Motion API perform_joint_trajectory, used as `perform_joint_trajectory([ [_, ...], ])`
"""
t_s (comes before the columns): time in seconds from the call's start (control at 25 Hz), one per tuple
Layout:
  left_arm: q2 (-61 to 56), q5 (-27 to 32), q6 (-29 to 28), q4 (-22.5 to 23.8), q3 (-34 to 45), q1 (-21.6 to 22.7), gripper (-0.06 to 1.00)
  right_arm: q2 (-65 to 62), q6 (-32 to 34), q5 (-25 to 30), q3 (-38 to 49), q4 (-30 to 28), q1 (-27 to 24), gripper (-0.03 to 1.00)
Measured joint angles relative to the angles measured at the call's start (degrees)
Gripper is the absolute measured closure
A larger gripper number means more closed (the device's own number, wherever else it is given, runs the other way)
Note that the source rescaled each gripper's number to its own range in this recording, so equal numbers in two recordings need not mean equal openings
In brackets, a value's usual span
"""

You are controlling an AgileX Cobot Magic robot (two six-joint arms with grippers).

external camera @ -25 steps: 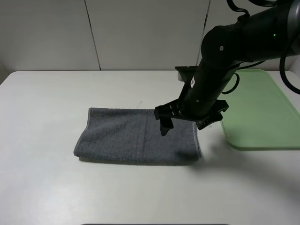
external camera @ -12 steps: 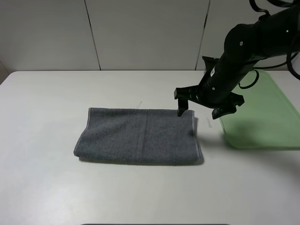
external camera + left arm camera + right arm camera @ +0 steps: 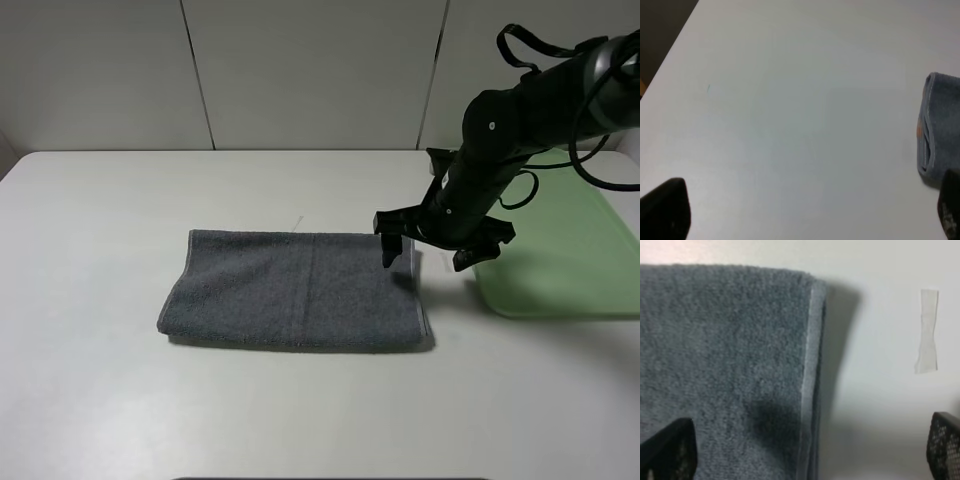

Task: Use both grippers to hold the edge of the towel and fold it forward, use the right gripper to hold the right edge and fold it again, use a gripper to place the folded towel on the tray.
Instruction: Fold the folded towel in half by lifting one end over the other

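While the dark grey terry-cloth towel [image 3: 295, 290] lies folded on the white table [image 3: 100, 400], long axis L-R, right gripper [image 3: 427, 256] hangs straddling its pale hemmed right edge [image 3: 421, 300], fingers wide apart, nothing held. Left gripper [image 3: 807, 212]: open, empty, farther off.

A: Towel [image 3: 295, 290] colour?
B: Dark grey terry, plain on top. Its hem [image 3: 809, 390] was a paler grey. An orange fleck [image 3: 918, 130] showed between the folded layers at one end.
A: Tray [image 3: 570, 260]?
B: Light green, no pattern.
A: Table [image 3: 100, 400]?
B: Off-white, plain, with one whitish strip of tape [image 3: 927, 330] on it.
A: Arm [image 3: 500, 130]?
B: Mostly black. Its finger [image 3: 945, 447] showed a fine mesh pattern.
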Motion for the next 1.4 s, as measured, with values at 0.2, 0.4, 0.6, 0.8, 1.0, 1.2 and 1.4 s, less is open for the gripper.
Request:
perform_joint_trajectory([
  [0.2, 0.0, 0.0, 0.0, 0.0, 0.0, 0.0, -0.06, 1.99, -0.12, 1.23, 0.0, -1.03, 0.0, -0.03],
  [0.4, 0.0, 0.0, 0.0, 0.0, 0.0, 0.0, -0.06, 2.97, -0.18, 1.03, 0.0, -2.46, 0.0, -0.03],
  [0.6, 0.0, 0.0, 0.01, 0.0, 0.0, 0.0, -0.06, 4.86, -0.25, 0.98, 0.0, -2.53, 0.0, -0.03],
  [0.8, 0.0, 0.0, 0.01, 0.0, 0.0, 0.0, -0.06, 5.78, -0.42, 0.15, -0.02, -2.53, 0.0, -0.03],
  [1.0, 0.0, 0.0, 0.01, 0.0, 0.0, 0.0, -0.06, 6.31, -0.59, 0.33, -0.45, -3.07, 0.0, -0.03],
  [1.2, 0.0, 0.0, 0.01, 0.0, 0.0, 0.0, -0.06, 6.48, -0.61, 0.37, -0.52, -3.07, 0.0, -0.03],
  [1.4, 0.0, 0.0, 0.01, 0.0, 0.0, 0.0, -0.06, 6.48, -0.73, 0.37, -0.52, -3.07, 0.0, -0.03],
])
